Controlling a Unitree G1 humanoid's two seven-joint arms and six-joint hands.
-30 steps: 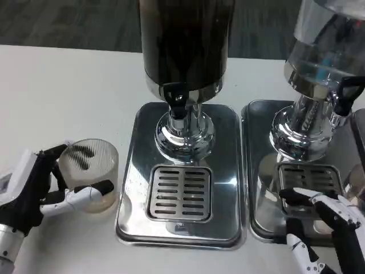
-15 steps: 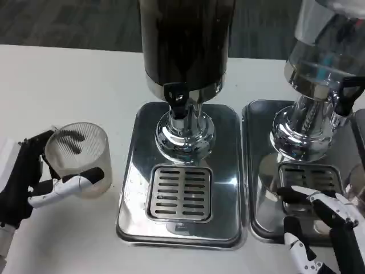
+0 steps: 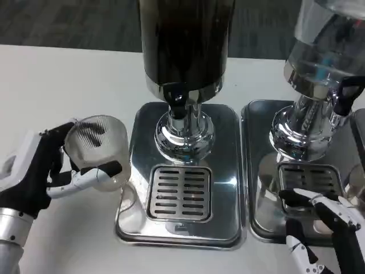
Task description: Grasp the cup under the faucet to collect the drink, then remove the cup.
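A clear ribbed plastic cup (image 3: 98, 149) hangs just left of the steel drip tray (image 3: 137, 171), lifted off the table and tilted. My left hand (image 3: 40, 174) grips it from the left, thumb across its front. The dark drink dispenser (image 3: 183, 40) stands over the tray, and its black faucet (image 3: 178, 98) points down above the slotted grate (image 3: 179, 193). My right hand (image 3: 328, 231) hovers at the lower right with fingers spread over the second tray, holding nothing.
A second dispenser with a clear tank (image 3: 328, 51) stands on its own steel tray (image 3: 256, 171) at the right, with a black tap (image 3: 345, 94). White table (image 3: 63, 91) lies bare to the left and behind the cup.
My left hand has lifted the cup and carried it right, toward the drip tray's left edge; half a second ago it sat further left. The right hand has hardly moved.
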